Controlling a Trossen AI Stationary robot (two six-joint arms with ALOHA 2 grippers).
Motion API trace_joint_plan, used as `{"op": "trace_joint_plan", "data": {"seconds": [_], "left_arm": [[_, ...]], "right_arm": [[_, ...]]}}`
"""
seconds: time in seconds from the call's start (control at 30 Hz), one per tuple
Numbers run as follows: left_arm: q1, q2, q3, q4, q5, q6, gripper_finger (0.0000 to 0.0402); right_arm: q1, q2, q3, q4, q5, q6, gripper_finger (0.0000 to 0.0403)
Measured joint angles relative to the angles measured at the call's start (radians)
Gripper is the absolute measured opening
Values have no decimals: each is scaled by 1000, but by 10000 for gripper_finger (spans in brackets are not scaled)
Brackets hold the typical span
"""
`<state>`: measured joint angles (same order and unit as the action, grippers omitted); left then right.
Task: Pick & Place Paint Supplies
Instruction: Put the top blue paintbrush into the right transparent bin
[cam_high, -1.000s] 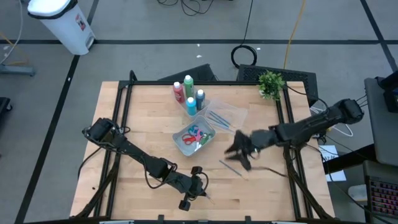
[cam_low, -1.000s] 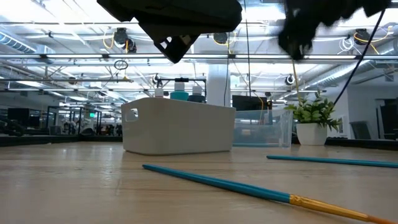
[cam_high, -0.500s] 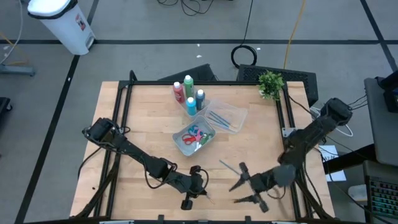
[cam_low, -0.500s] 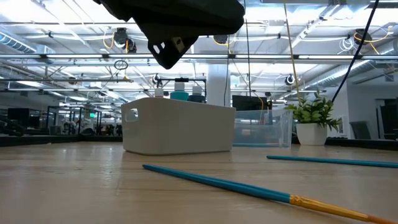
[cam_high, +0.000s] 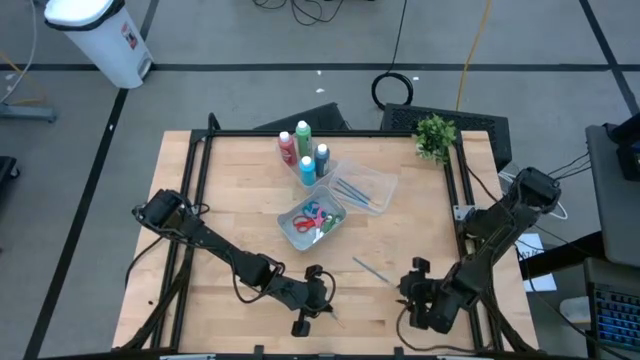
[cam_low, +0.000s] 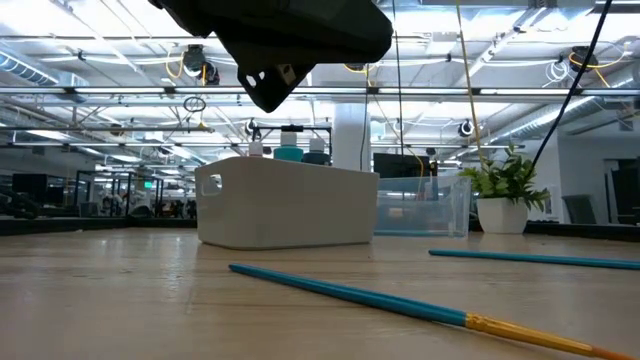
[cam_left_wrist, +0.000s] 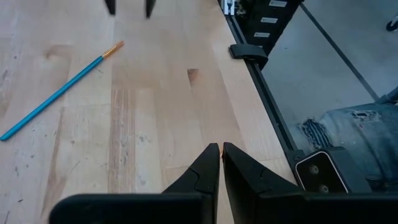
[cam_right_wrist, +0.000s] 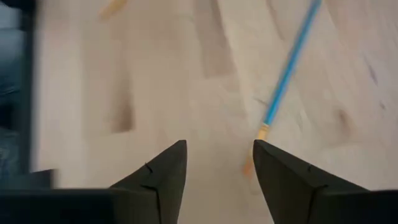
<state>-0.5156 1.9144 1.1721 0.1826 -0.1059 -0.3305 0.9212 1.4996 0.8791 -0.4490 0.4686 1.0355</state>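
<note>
Two thin blue brushes with orange tips lie flat on the wooden table. One brush (cam_high: 370, 268) (cam_right_wrist: 287, 76) is just ahead of my right gripper (cam_high: 410, 285) (cam_right_wrist: 216, 163), which hovers open near the table's near right corner with nothing between its fingers. In the low view the second brush (cam_low: 400, 300) lies in the foreground. My left gripper (cam_high: 316, 292) (cam_left_wrist: 221, 149) hangs shut and empty above the near middle of the table, with a brush (cam_left_wrist: 62, 87) farther off. Red, green and blue bottles (cam_high: 302, 150) stand at the far middle.
A white tub (cam_high: 312, 222) holding scissors sits mid-table, and beside it is a clear tub (cam_high: 360, 188) with brushes. A small potted plant (cam_high: 435, 135) stands at the far right corner. The black table frame (cam_high: 462, 215) runs along the edges. Bare wood lies near the left edge.
My right gripper has swung from the table's middle right toward the near edge and come lower, tipping further down, and now stands over the near right corner by a brush. My left gripper has stayed in place, rolling a little. The brushes have not moved.
</note>
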Motion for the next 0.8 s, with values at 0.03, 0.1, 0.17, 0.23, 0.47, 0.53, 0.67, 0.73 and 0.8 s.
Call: {"op": "trace_joint_plan", "data": {"seconds": [0.03,0.1,0.17,0.23,0.47,0.53,0.67,0.73,0.8], "left_arm": [[0,0,0,0,0,0,26],[0,0,0,0,0,0,26],[0,0,0,0,0,0,26],[0,0,0,0,-1,2,26],[0,0,0,1,-1,3,26],[0,0,0,1,-1,6,26],[0,0,0,1,-1,7,26],[0,0,0,0,-1,7,26],[0,0,0,0,0,7,26]], "right_arm": [[0,7,-17,6,-3,24,173],[0,24,-52,30,-4,66,166],[-2,40,-83,78,-11,81,161],[-2,54,-103,122,-24,88,158],[-5,135,-120,136,-29,102,141],[-9,156,-120,124,-29,107,134],[-16,178,-121,90,-32,136,110],[-17,179,-122,63,-42,162,92],[-17,179,-122,46,-51,182,71]]}}
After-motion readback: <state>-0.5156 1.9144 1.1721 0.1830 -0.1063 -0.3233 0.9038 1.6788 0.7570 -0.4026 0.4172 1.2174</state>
